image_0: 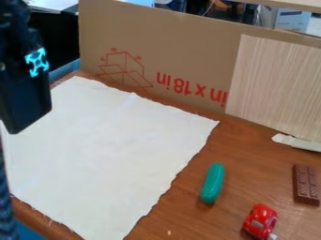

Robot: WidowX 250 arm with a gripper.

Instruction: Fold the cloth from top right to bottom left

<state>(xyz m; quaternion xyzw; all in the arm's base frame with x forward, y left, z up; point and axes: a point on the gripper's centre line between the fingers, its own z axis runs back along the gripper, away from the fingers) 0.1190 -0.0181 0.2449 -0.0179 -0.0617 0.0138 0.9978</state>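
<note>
The white cloth (110,154) lies spread flat on the brown wooden table, with frayed edges and no fold in it. One corner points to the cardboard at the upper left, another reaches right to mid-view, and its lower end runs to the bottom edge of the view. A black part of the robot arm (24,89) with a light blue mark hangs at the upper left, in front of the cloth's left side and covering some of it.
Right of the cloth, a green toy (213,183) and a red toy car (260,221) stand on the table (188,211). A brown chocolate bar (306,184) lies at the right edge. Behind are a cardboard wall (182,51), a light wooden panel (276,84) and a white strip (298,142).
</note>
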